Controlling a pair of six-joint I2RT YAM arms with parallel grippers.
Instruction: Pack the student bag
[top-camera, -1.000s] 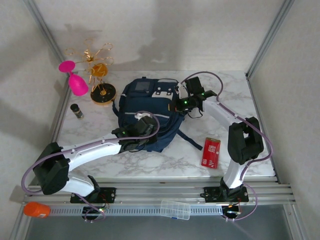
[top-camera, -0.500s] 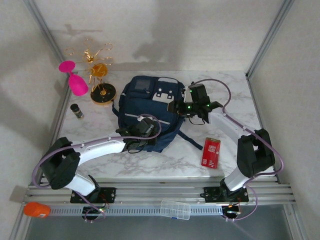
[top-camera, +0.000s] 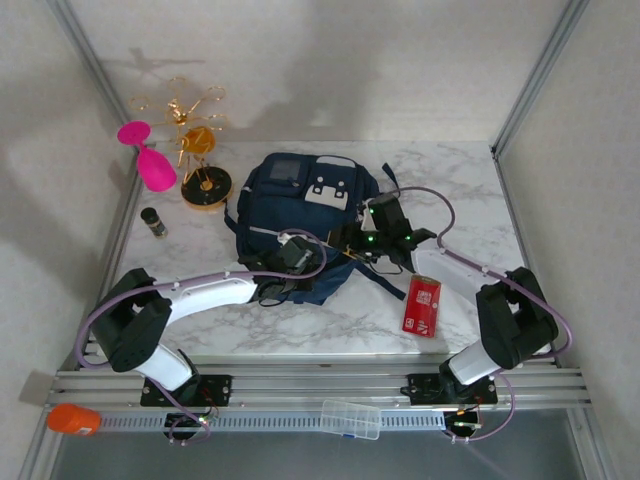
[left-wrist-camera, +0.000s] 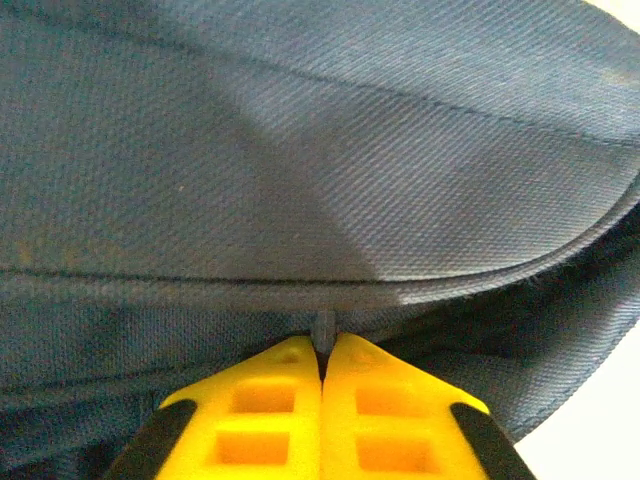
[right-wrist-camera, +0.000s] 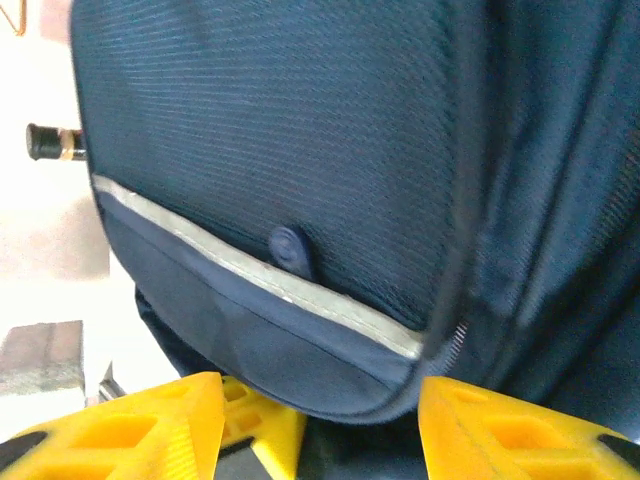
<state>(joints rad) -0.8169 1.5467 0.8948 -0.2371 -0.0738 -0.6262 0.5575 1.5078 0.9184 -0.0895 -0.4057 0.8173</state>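
Packing stalls at the zip: the bag (top-camera: 300, 210) lies flat in the middle of the desk (top-camera: 470, 190), its top toward the far edge, its white buckle patch and grey panel facing up. We see the left gripper (left-wrist-camera: 322, 352) at the bag's near edge with its jaws pressed together on a small dark tab (left-wrist-camera: 322, 330) that stands out of a seam, most likely a zip pull.

The right gripper (right-wrist-camera: 320, 425) has just changed. A second ago it was up at the middle of the bag's right side. Now it has swung down and inward to the bag's near right side, and its jaws stand apart, with the bag's rounded lower corner between them. We cannot tell whether either finger touches the fabric.

The bag has hardly changed. In the earlier frame its top lay flat too, with the patch in about the same place. Now the front panel looks much as it did then. The left arm's elbow has drawn in toward the desk's centre, while its gripper sits at much the same spot on the near edge.

We judge the right arm has given up its hold at the side and is moving in to brace the bag while the left pulls the zip. Nothing is packed yet: the red pack (top-camera: 422, 305) waits near the desk's right near corner, and the bottle (top-camera: 153, 222) stands by the left edge.
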